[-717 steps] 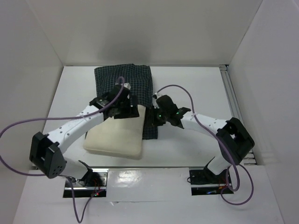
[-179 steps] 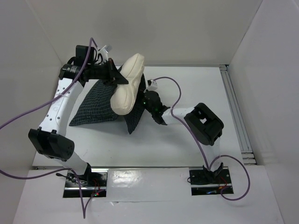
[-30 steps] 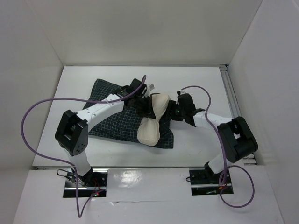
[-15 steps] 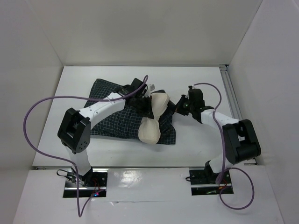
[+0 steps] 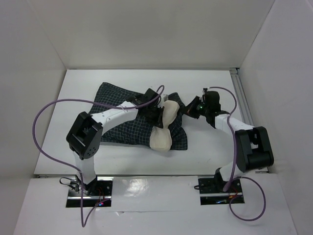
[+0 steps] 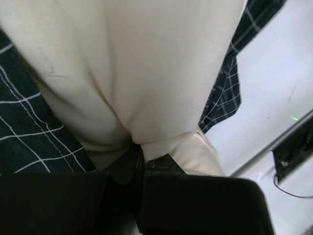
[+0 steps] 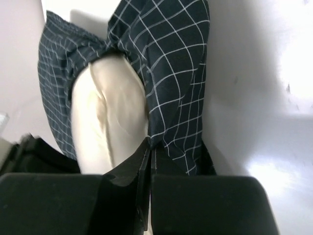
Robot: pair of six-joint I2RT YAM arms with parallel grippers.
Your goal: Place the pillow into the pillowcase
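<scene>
The pillow [image 5: 164, 128] lies across the right-hand mouth of the pillowcase [image 5: 120, 122], mostly uncovered. The left gripper [image 6: 139, 155] is clamped on a fold of the pillow, evidently to feed it inward. The right gripper [image 7: 149, 147] is pinched together on the pillowcase's hem beside the pillow, judged to hold the opening taut.

This is a robotics lab test cell, not a home: a bare white table [image 5: 210, 147] is boxed in on three sides by plain white panel walls [image 5: 146, 34]. The left arm [image 5: 117, 113] and the right arm [image 5: 228, 122] stand on metal base plates [image 5: 105, 188] at its near edge — purple cables [image 5: 34, 129] looping loose from them — and an aluminium rail [image 5: 243, 98] runs down the right side.
</scene>
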